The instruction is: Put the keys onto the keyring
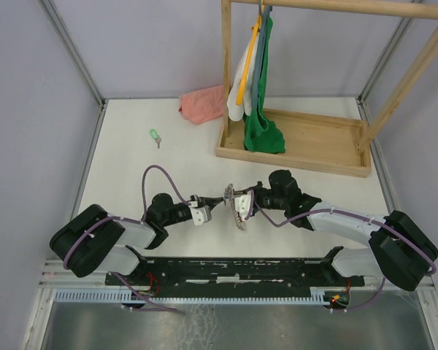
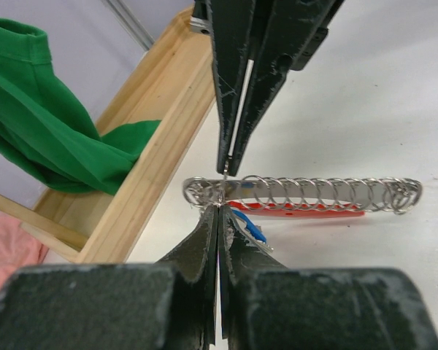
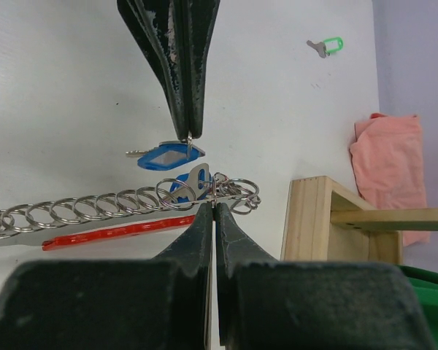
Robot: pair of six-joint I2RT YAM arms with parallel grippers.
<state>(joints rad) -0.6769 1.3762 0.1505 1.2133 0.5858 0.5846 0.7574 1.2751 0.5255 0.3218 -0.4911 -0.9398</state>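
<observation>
The keyring is held above the table between both grippers, its chain of rings hanging down. In the left wrist view the chain runs right with the red strap under it. My right gripper is shut on the ring cluster at the chain's end. My left gripper is shut at the head of the blue key, right beside that cluster; the blue key also shows in the left wrist view. The green key lies alone on the table, far left.
A wooden rack tray stands at the back right with a green garment and other clothes hanging on it. A pink cloth lies at the back beside the rack. Grey walls close in the table.
</observation>
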